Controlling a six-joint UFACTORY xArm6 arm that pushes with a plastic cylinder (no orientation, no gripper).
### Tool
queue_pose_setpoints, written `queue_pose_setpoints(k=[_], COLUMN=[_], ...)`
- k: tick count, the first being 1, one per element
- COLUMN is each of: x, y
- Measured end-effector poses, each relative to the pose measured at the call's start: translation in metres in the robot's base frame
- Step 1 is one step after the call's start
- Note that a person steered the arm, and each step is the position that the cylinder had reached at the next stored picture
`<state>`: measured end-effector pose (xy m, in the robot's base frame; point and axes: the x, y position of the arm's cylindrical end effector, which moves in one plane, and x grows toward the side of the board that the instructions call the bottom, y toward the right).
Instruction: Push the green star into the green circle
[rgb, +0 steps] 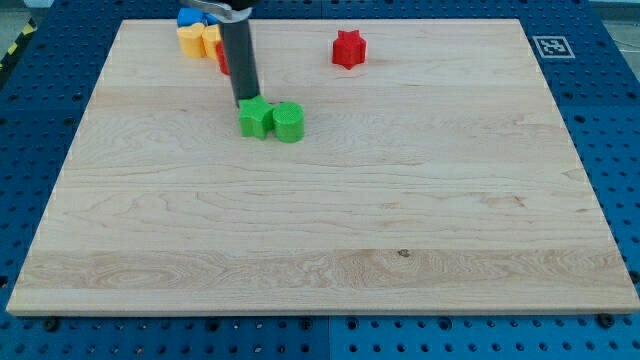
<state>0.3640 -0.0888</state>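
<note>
The green star (255, 118) lies on the wooden board (320, 220) in the upper left part of the view. The green circle (289, 121) sits right beside it on its right, and the two look like they touch. My tip (246, 101) stands at the star's upper left edge, touching or nearly touching it. The dark rod rises from there to the view's top.
A red star-like block (349, 49) lies near the board's top edge, right of the rod. Yellow blocks (197, 40), a blue block (189, 17) and a red block (222, 56), partly hidden by the rod, cluster at the top left.
</note>
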Motion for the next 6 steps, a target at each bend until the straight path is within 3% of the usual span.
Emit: queue_pose_setpoints(k=[2,4,5,6], x=[0.007,0.047,0.050,0.031], y=[-0.048,0.064,0.069,-0.007])
